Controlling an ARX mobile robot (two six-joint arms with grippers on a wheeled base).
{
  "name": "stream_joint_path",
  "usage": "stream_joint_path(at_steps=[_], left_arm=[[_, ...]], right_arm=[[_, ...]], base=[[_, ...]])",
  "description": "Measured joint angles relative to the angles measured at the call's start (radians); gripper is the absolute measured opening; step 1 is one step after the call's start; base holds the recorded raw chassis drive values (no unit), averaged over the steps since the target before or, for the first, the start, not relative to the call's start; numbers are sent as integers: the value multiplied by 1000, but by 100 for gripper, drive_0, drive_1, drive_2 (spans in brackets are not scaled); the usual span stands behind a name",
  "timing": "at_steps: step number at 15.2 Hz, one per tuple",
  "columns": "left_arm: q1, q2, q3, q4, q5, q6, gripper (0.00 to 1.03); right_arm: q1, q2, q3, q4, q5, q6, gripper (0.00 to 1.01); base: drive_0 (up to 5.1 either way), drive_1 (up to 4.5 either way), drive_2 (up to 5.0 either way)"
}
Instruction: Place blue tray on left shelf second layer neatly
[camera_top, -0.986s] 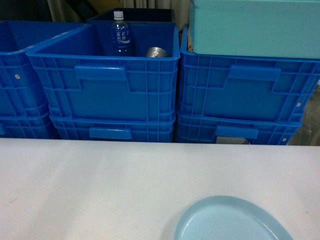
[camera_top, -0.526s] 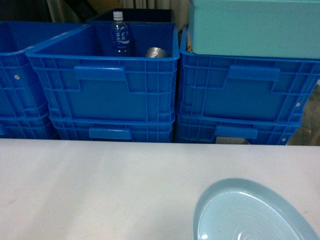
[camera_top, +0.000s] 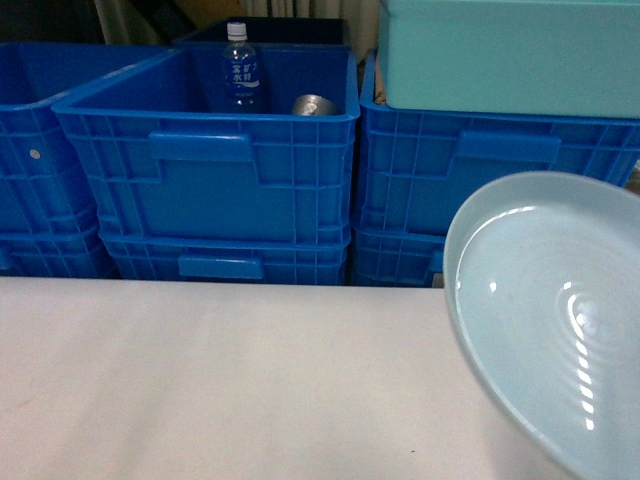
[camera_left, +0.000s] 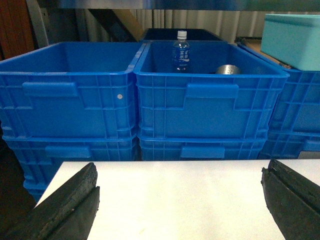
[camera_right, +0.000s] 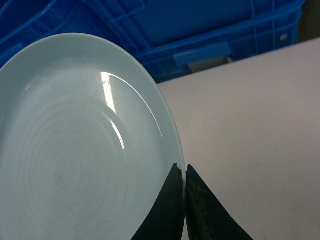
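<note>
On the left, the left pincer (camera_left: 177, 200) hangs released and empty over the white bench (camera_top: 200, 380), its two black rubber-faced fingers (camera_left: 70, 202) spread wide to either side of its wrist view. Beyond the bench edge stand stacked deep-blue ribbed plastic crates (camera_top: 210, 170); the middle one holds a clear plastic water bottle with a blue label (camera_top: 240, 70) and a small shiny metal can (camera_top: 312, 104). Further right, a rectangular teal plastic box (camera_top: 510, 55) sits on top of another crate stack.

At the far right, the large round pale sky-blue plastic tray (camera_top: 555, 320) is lifted off the bench and tilted steeply, its ringed inner face turned towards the head camera. The right pincer (camera_right: 184, 182) is clenched on the tray's raised rim, one finger on each face.

The tray looks light, stiff and glossy, so probably slippery. Held at a single point on a thin rim, it may pivot or slide out under its own overhang if swung quickly. A deeper bite across the rim, or support from the free left pincer on the opposite edge, would likely steady it. The steel shelf is not in any view.
</note>
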Motion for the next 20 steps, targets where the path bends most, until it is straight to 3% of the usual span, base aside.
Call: stream_joint_path(at_steps=[3, 6, 10, 12, 15, 20], left_arm=[[0, 0, 0, 0, 0, 0, 98], [0, 0, 0, 0, 0, 0, 98], [0, 0, 0, 0, 0, 0, 98], [0, 0, 0, 0, 0, 0, 98], [0, 0, 0, 0, 0, 0, 98], [0, 0, 0, 0, 0, 0, 98]], right_arm=[[-39, -130, 41, -116, 1, -97, 2], [-54, -259, 11, -197, 11, -161, 2], [-150, -352, -3, -283, -35, -261, 2], [-167, -370, -3, -309, -60, -297, 2], [-100, -382, -14, -307, -27, -304, 2], [-60, -394, -21, -294, 14, -282, 2]], base=[[0, 0, 0], [0, 0, 0], [0, 0, 0], [0, 0, 0], [0, 0, 0], [0, 0, 0]])
